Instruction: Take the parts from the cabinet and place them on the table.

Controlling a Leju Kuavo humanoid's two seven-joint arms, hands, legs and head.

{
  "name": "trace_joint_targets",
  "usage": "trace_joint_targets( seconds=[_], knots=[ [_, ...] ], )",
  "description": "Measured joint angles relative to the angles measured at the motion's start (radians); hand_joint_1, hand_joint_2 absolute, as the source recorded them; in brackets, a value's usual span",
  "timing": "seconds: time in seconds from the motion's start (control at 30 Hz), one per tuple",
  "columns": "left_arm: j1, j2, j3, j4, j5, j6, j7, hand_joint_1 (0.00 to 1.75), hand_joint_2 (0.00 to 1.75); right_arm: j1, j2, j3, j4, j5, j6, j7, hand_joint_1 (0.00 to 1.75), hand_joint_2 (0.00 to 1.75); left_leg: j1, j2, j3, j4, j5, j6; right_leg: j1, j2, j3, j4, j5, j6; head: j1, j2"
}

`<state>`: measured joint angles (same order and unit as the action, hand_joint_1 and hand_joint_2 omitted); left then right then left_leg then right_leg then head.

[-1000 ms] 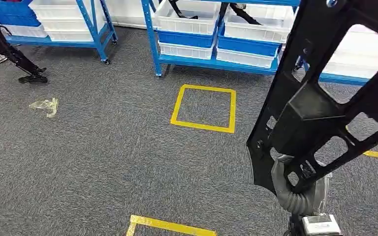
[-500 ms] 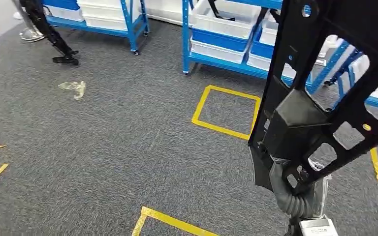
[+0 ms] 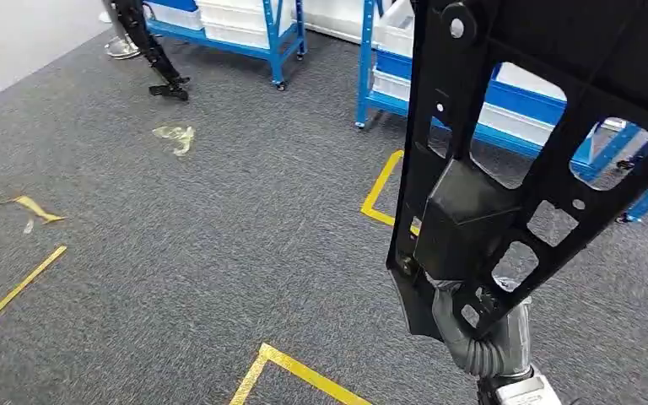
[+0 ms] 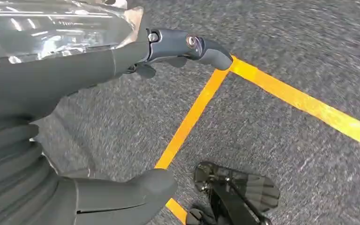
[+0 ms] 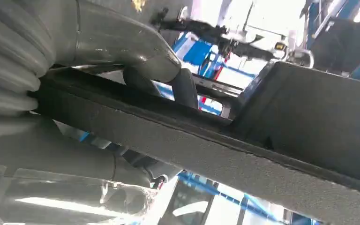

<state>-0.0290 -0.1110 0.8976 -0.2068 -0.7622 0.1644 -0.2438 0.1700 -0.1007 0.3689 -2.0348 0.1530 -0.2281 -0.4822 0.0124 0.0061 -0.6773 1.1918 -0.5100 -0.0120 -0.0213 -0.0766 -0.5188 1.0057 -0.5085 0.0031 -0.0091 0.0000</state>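
Gripped in the right hand (image 3: 472,333), a large black plastic frame part with cut-out windows and a boxy block at its middle (image 3: 506,160) stands upright and slightly tilted, rising from the hand to the top edge of the head view; in the right wrist view the grey thumb and darker fingers (image 5: 122,51) close over the part's flat edge. At the left wrist, the left hand (image 4: 98,93) hangs above the floor with thumb and fingers apart and nothing between them. Below lies dark grey flecked carpet (image 3: 202,253) marked with yellow tape lines (image 3: 304,380), one outlining a square (image 3: 380,190) partly hidden behind the part. Blue metal shelving with white and blue plastic bins (image 3: 489,101) runs along the far side, with a second blue rack on castors (image 3: 245,29) farther left. A crumpled scrap of clear plastic (image 3: 175,137) rests on the carpet, near a black stand or leg (image 3: 153,59) whose nature is hard to make out. Compared with a second ago, the whole scene has slid rightward and the racks sit farther toward the upper right, so the camera has turned left; new tape lines and a pale strip of floor (image 3: 17,38) have come into sight at the left, while the part remains held the same way.
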Motion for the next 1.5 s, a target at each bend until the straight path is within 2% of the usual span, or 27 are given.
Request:
trace_joint_targets(
  seconds=[0.03, 0.07, 0.17, 0.23, 0.3, 0.37, 0.43, 0.47, 0.53, 0.57, 0.63, 0.7, 0.73, 0.77, 0.8, 0.87, 0.93, 1.0, 1.03, 1.07, 1.1, 1.23, 1.27, 1.33, 1.4, 1.43, 1.5],
  knots=[
    [0.0, 0.0, 0.0, 0.0, 0.0, 0.0, 0.0, 0.0, 1.75, -0.003, -0.001, 0.0, 0.0, 0.0, 0.0, 0.0, 1.75, 1.75, 0.0, 0.022, 0.055, -0.098, 0.039, 0.004, 0.0, -0.01, 0.002, 0.0, -0.001, 0.0, 0.0, 0.0],
    [-0.001, -0.001, -0.003, 0.0, -0.004, -0.007, -0.008, 0.0, 1.75, -0.007, -0.003, 0.0, 0.0, 0.002, 0.0, 0.008, 1.75, 1.75, -0.003, 0.08, 0.098, -0.173, 0.05, 0.01, 0.005, -0.016, 0.006, 0.0, -0.004, 0.004, -0.001, 0.0],
    [-0.003, -0.01, -0.016, 0.0, -0.026, -0.031, -0.049, 0.0, 1.75, -0.026, -0.016, 0.001, 0.001, -0.003, -0.003, 0.029, 1.75, 1.75, -0.018, 0.053, 0.089, -0.178, 0.048, 0.024, 0.015, -0.04, 0.008, -0.002, -0.008, 0.018, 0.004, 0.0],
    [-0.004, -0.015, -0.031, 0.002, -0.053, -0.063, -0.086, 0.0, 1.75, -0.043, -0.027, -0.001, 0.0, -0.014, -0.006, 0.035, 1.75, 1.75, -0.012, 0.027, 0.095, -0.192, 0.06, 0.045, 0.019, -0.051, 0.01, -0.004, -0.013, 0.034, 0.004, 0.0],
    [-0.012, -0.025, -0.058, 0.004, -0.089, -0.083, -0.103, 0.0, 1.75, -0.065, -0.039, -0.005, -0.001, 0.002, -0.015, 0.041, 1.75, 1.75, -0.011, 0.009, 0.094, -0.197, 0.068, 0.058, 0.009, 0.045, -0.026, 0.076, -0.057, 0.029, 0.008, 0.0],
    [-0.025, -0.034, -0.08, 0.006, -0.108, -0.09, -0.097, 0.0, 1.75, -0.075, -0.048, -0.013, -0.004, 0.024, -0.029, 0.052, 1.75, 1.75, -0.011, -0.02, 0.09, -0.196, 0.071, 0.062, 0.009, 0.07, -0.107, 0.244, -0.122, 0.02, 0.011, 0.0],
    [-0.028, -0.039, -0.097, 0.009, -0.119, -0.088, -0.043, 0.0, 1.75, -0.072, -0.05, -0.028, -0.012, 0.04, -0.046, 0.067, 1.75, 1.75, -0.012, -0.051, 0.091, -0.195, 0.071, 0.062, 0.009, 0.074, -0.149, 0.319, -0.131, 0.032, 0.011, 0.0],
    [-0.026, -0.039, -0.101, 0.01, -0.121, -0.088, -0.011, 0.0, 1.75, -0.067, -0.05, -0.034, -0.017, 0.05, -0.056, 0.069, 1.75, 1.75, -0.011, -0.065, 0.092, -0.194, 0.071, 0.062, 0.008, 0.074, -0.134, 0.281, -0.107, 0.042, 0.011, 0.0],
    [-0.02, -0.038, -0.107, 0.013, -0.117, -0.095, 0.036, 0.0, 1.75, -0.046, -0.05, -0.045, -0.039, 0.066, -0.08, 0.066, 1.75, 1.75, -0.009, -0.096, 0.094, -0.187, 0.068, 0.059, 0.002, 0.088, -0.055, 0.096, -0.022, 0.065, 0.011, 0.0],
    [-0.017, -0.034, -0.106, 0.013, -0.095, -0.106, 0.04, 0.0, 1.75, -0.032, -0.049, -0.056, -0.053, 0.059, -0.096, 0.048, 1.75, 1.75, -0.008, -0.11, 0.089, -0.182, 0.066, 0.054, -0.006, 0.128, -0.023, 0.013, 0.004, 0.068, 0.013, 0.0],
    [-0.01, -0.012, -0.098, 0.013, -0.072, -0.122, 0.035, 0.0, 1.75, 0.0, -0.043, -0.077, -0.063, 0.017, -0.126, -0.013, 1.75, 1.75, -0.014, -0.129, 0.083, -0.177, 0.064, 0.043, 0.001, 0.116, -0.023, 0.011, 0.002, 0.043, 0.012, 0.0],
    [0.006, 0.011, -0.093, 0.013, -0.064, -0.136, 0.034, 0.0, 1.75, 0.021, -0.034, -0.1, -0.07, 0.0, -0.139, -0.06, 1.75, 1.75, -0.009, -0.139, 0.081, -0.185, 0.07, 0.03, 0.009, 0.106, -0.014, 0.011, 0.006, 0.029, 0.014, 0.0],
    [0.01, 0.023, -0.089, 0.013, -0.064, -0.14, 0.034, 0.0, 1.75, 0.025, -0.028, -0.105, -0.074, -0.003, -0.143, -0.066, 1.75, 1.75, -0.011, -0.143, 0.079, -0.182, 0.068, 0.026, -0.003, 0.097, -0.013, 0.005, 0.012, 0.021, 0.012, 0.0],
    [0.013, 0.028, -0.088, 0.014, -0.064, -0.142, 0.034, 0.0, 1.75, 0.03, -0.024, -0.11, -0.078, -0.005, -0.146, -0.069, 1.75, 1.75, -0.014, -0.089, 0.074, -0.164, 0.051, 0.021, -0.006, 0.089, -0.011, 0.003, 0.013, 0.016, 0.01, 0.0],
    [0.012, 0.037, -0.088, 0.013, -0.066, -0.142, 0.034, 0.0, 1.75, 0.041, -0.018, -0.115, -0.084, -0.005, -0.148, -0.072, 1.75, 1.75, -0.015, -0.045, 0.051, -0.111, 0.015, 0.015, -0.006, 0.078, -0.01, 0.003, 0.011, 0.0, 0.001, 0.0],
    [0.01, 0.049, -0.088, 0.013, -0.067, -0.142, 0.034, 0.0, 1.75, 0.055, -0.008, -0.124, -0.086, -0.005, -0.148, -0.074, 1.75, 1.75, -0.008, -0.019, -0.026, 0.047, -0.064, 0.006, -0.001, 0.054, -0.011, 0.003, 0.008, -0.003, 0.0, 0.0],
    [0.011, 0.055, -0.088, 0.013, -0.068, -0.143, 0.034, 0.0, 1.75, 0.061, -0.004, -0.13, -0.086, -0.005, -0.148, -0.074, 1.75, 1.75, -0.003, -0.014, -0.07, 0.135, -0.083, 0.001, -0.001, 0.029, -0.012, 0.003, 0.007, -0.004, 0.0, 0.0],
    [0.014, 0.056, -0.088, 0.014, -0.069, -0.143, 0.035, 0.0, 1.75, 0.064, 0.001, -0.132, -0.086, -0.005, -0.148, -0.074, 1.75, 1.75, 0.002, -0.005, -0.018, 0.033, -0.017, -0.001, -0.001, 0.007, -0.01, 0.003, 0.006, -0.004, 0.0, 0.0],
    [0.013, 0.057, -0.088, 0.013, -0.071, -0.143, 0.035, 0.0, 1.75, 0.065, 0.003, -0.133, -0.087, -0.004, -0.148, -0.075, 1.75, 1.75, 0.003, 0.011, 0.038, -0.067, 0.025, 0.001, -0.002, -0.003, -0.007, 0.003, 0.004, -0.002, 0.0, 0.0],
    [0.011, 0.059, -0.088, 0.013, -0.072, -0.143, 0.035, 0.0, 1.75, 0.065, 0.005, -0.133, -0.088, -0.004, -0.148, -0.075, 1.75, 1.75, 0.002, 0.046, 0.091, -0.153, 0.053, 0.005, -0.001, -0.012, -0.004, 0.003, 0.002, 0.001, -0.001, 0.0],
    [0.008, 0.06, -0.088, 0.013, -0.073, -0.143, 0.035, 0.0, 1.75, 0.066, 0.006, -0.134, -0.091, -0.004, -0.148, -0.075, 1.75, 1.75, -0.008, 0.062, 0.102, -0.176, 0.044, 0.007, 0.013, -0.02, -0.002, 0.005, -0.003, 0.01, 0.0, 0.0],
    [0.012, 0.064, -0.088, 0.013, -0.073, -0.142, 0.035, 0.0, 1.75, 0.065, 0.009, -0.135, -0.095, -0.003, -0.148, -0.075, 1.75, 1.75, -0.018, 0.015, 0.093, -0.189, 0.054, 0.035, 0.01, -0.056, 0.009, -0.006, -0.002, 0.032, 0.002, 0.0],
    [0.014, 0.064, -0.088, 0.014, -0.073, -0.143, 0.035, 0.0, 1.75, 0.066, 0.009, -0.136, -0.098, -0.003, -0.148, -0.075, 1.75, 1.75, -0.005, 0.005, 0.104, -0.2, 0.064, 0.044, 0.006, -0.04, 0.003, 0.003, -0.012, 0.037, 0.003, 0.0],
    [0.011, 0.065, -0.088, 0.013, -0.073, -0.142, 0.035, 0.0, 1.75, 0.067, 0.009, -0.137, -0.1, -0.003, -0.148, -0.077, 1.75, 1.75, -0.006, -0.013, 0.105, -0.205, 0.069, 0.053, 0.005, 0.049, -0.044, 0.113, -0.071, 0.023, 0.009, 0.0],
    [0.01, 0.065, -0.088, 0.013, -0.073, -0.143, 0.035, 0.0, 1.75, 0.072, 0.009, -0.137, -0.1, -0.003, -0.148, -0.077, 1.75, 1.75, -0.007, -0.039, 0.102, -0.205, 0.07, 0.055, 0.006, 0.07, -0.128, 0.282, -0.132, 0.017, 0.011, 0.0],
    [0.01, 0.065, -0.088, 0.013, -0.073, -0.143, 0.035, 0.0, 1.75, 0.073, 0.009, -0.138, -0.1, -0.003, -0.148, -0.077, 1.75, 1.75, -0.008, -0.052, 0.102, -0.204, 0.07, 0.055, 0.006, 0.073, -0.149, 0.319, -0.136, 0.022, 0.011, 0.0],
    [0.011, 0.065, -0.088, 0.013, -0.073, -0.143, 0.035, 0.0, 1.75, 0.073, 0.009, -0.138, -0.1, -0.003, -0.148, -0.077, 1.75, 1.75, -0.007, -0.08, 0.105, -0.203, 0.07, 0.054, 0.005, 0.074, -0.119, 0.243, -0.091, 0.041, 0.012, 0.0]
  ],
)
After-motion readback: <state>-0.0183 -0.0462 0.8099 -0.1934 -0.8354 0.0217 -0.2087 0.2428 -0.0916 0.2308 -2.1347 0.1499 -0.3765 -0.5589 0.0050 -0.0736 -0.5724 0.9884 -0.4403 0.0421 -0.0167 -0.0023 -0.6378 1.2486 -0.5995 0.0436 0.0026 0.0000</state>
